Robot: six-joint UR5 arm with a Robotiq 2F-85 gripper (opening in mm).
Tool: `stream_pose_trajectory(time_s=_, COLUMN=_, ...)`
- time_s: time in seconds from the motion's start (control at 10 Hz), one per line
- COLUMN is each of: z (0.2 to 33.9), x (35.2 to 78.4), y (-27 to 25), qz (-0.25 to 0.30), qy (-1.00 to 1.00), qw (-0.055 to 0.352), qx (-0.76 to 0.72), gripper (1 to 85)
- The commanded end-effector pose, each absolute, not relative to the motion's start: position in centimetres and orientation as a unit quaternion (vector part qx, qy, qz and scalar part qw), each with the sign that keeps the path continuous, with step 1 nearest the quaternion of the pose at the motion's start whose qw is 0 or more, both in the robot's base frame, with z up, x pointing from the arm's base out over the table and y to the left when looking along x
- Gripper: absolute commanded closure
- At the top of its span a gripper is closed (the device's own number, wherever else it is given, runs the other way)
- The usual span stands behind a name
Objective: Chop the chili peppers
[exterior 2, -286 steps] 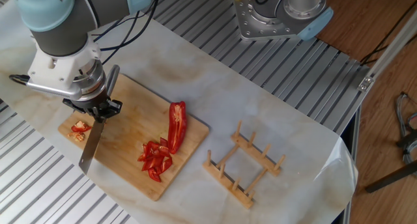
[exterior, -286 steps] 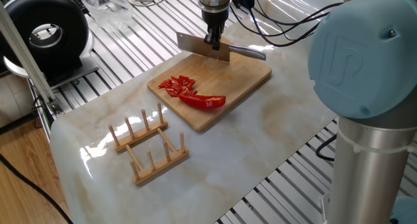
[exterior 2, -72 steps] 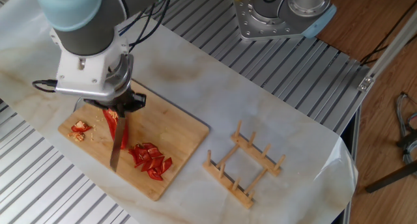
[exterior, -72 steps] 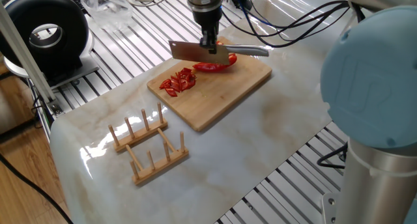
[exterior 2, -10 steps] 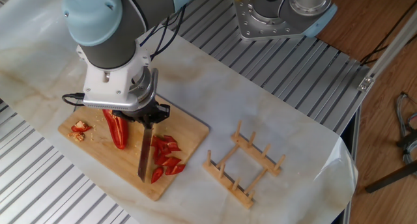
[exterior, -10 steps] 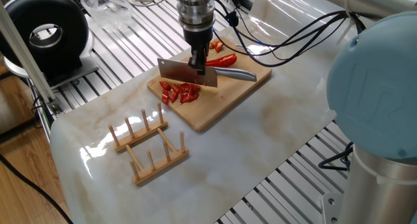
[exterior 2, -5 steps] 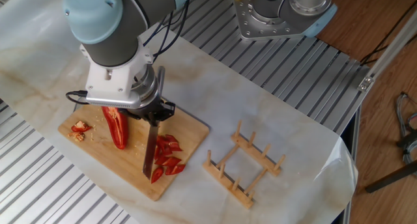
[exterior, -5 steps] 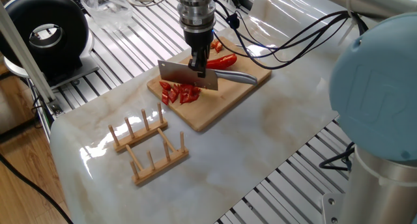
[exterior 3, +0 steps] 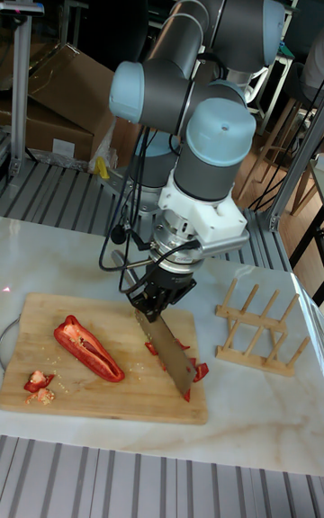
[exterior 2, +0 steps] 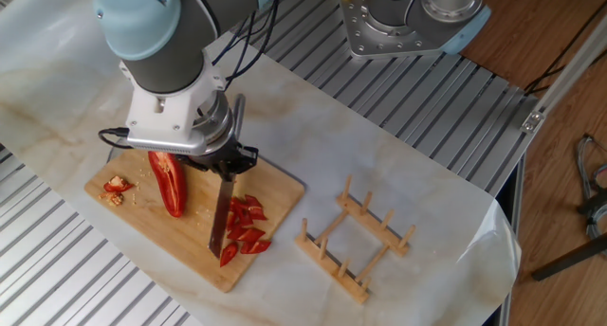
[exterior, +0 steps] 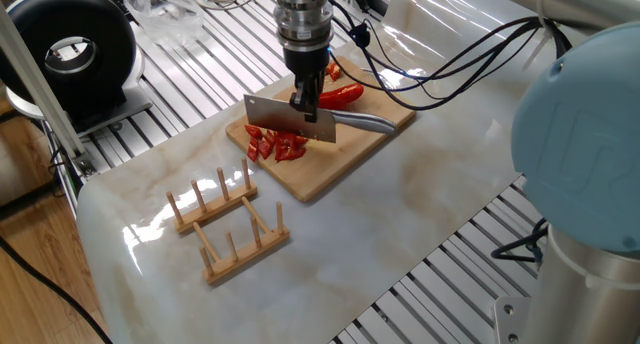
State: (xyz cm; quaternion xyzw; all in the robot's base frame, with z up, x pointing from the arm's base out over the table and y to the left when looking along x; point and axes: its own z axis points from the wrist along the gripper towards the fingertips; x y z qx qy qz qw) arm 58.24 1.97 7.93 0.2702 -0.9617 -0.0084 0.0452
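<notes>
Below the fingers (exterior 2: 230, 161): steel knife blade (exterior 2: 220, 222) over rectangular wooden cutting board (exterior 2: 180, 239); cut red chili bits (exterior 2: 249, 233) just beside, long red chili half (exterior 2: 169, 184) opposite; wooden peg rack (exterior 2: 356, 239) well apart.

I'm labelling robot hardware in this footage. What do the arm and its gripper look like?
The arm is built of thick dark grey tubular links with round light blue caps at the joints. Its wrist ends in a white flange and a ribbed silver metal collar. Black cables loop along it to the wrist. The gripper is small and black, with two narrow fingers.

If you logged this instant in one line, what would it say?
gripper: shut on knife | blade beside cut bits | whole half uncut | all on board
</notes>
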Motion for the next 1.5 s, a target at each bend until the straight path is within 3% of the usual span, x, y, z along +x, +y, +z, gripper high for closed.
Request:
stream_pose_trajectory(time_s=0.0, z=8.0, x=60.0, y=1.2, qz=0.008, qy=-0.961, qw=0.026, qx=0.274, gripper=84.3)
stream_pose_trajectory(time_s=1.4, z=7.6, x=57.7, y=4.1, qz=-0.060, qy=-0.981, qw=0.054, qx=0.175, gripper=84.3)
